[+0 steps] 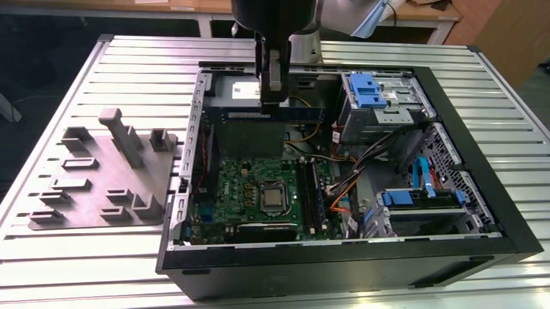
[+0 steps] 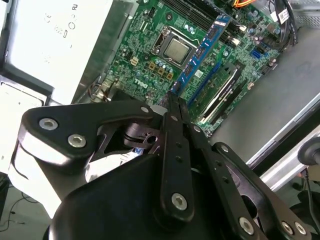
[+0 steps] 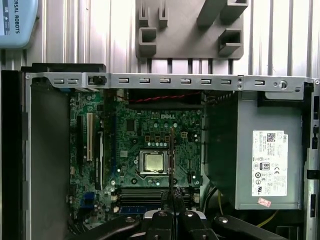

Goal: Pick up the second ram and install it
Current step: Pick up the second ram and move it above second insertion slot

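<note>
While the gripper (image 1: pixel 275 103) hangs over the computer case (image 1: pixel 344 270) in the exterior view, its fingers clamp the second ram (image 1: pixel 301 114) crosswise at their tips. In the second wrist view, the second ram (image 2: pixel 202 50) projects beyond the closed fingertips, above the motherboard (image 2: pixel 145 55). In the first wrist view, it stands edge-on beyond them.
</note>
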`<state>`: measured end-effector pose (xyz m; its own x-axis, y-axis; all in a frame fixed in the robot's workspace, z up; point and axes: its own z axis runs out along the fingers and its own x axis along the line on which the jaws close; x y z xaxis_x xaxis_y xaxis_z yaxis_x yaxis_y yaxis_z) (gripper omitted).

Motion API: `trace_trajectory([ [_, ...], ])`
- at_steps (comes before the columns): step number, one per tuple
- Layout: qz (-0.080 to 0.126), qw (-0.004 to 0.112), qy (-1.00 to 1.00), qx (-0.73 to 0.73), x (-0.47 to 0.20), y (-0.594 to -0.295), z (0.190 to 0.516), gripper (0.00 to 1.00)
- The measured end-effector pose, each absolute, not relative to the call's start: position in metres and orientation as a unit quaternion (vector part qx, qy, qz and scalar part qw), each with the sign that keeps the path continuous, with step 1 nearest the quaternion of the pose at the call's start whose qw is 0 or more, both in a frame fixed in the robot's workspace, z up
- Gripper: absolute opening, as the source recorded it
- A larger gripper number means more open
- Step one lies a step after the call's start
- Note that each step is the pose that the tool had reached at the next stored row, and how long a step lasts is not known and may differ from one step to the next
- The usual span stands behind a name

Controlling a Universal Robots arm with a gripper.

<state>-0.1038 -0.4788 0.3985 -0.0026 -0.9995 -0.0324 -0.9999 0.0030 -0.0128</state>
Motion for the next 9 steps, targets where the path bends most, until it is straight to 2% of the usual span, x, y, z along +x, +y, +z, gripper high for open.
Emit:
trace_trajectory([
  [9,0.007,0.016,0.708,-0.706,-0.0977,-0.4789,0.3905,0.11],
])
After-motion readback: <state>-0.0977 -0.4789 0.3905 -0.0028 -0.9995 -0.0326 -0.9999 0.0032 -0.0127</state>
